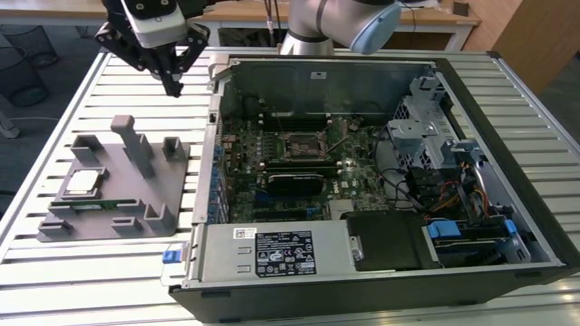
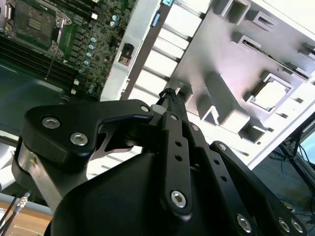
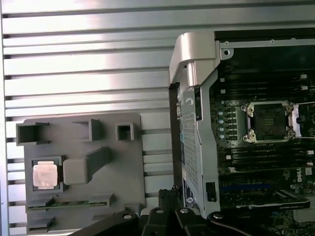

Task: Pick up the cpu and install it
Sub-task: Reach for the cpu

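Observation:
The cpu point(image 1: 83, 182) is a small silver-topped square lying flat in a recess of the grey holder point(image 1: 154, 210), at the exterior view's left. It also shows in both wrist views, cpu point(image 2: 272, 94) and cpu point(image 3: 44, 175). My gripper point(image 1: 172, 87) hangs high above the slatted table, beyond the holder's far end and beside the case's left wall. Its fingertips point(image 2: 170, 94) meet with nothing between them, so it is shut and holds nothing. The black-framed socket point(image 1: 303, 144) on the motherboard stands open, also seen as socket point(image 3: 269, 120).
An open computer case point(image 1: 534, 224) takes up the exterior view's middle and right, with drive bays, cables and a power supply point(image 1: 272, 252). A green memory stick point(image 1: 95, 205) lies in the holder near the cpu. Upright posts point(image 1: 127, 139) rise from the holder. The slatted table point(image 1: 91, 272) lies beneath.

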### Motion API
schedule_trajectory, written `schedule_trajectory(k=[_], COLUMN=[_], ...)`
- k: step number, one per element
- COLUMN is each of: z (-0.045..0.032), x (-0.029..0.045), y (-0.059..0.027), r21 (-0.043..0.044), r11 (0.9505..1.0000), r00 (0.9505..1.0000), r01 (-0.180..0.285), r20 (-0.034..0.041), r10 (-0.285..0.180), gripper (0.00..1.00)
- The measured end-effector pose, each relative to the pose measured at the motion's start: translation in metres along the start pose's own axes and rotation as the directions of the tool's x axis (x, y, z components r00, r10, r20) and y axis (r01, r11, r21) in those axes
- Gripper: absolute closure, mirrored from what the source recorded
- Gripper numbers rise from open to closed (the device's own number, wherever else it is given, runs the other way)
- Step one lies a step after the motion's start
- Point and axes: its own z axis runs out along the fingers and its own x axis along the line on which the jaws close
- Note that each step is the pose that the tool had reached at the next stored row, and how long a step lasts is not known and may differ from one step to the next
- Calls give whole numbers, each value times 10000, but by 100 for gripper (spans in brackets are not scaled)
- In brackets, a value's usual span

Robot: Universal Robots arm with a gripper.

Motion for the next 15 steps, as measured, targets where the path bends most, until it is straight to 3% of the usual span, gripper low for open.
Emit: schedule_trajectory(k=[8, 15], z=[25, 40], x=[210, 470], y=[-27, -49], r21=[6, 10], r11=[10000, 10000], r00=[10000, 9999], r01=[-4, -6], r20=[-85, -127], r10=[4, 6], gripper=[89, 89])
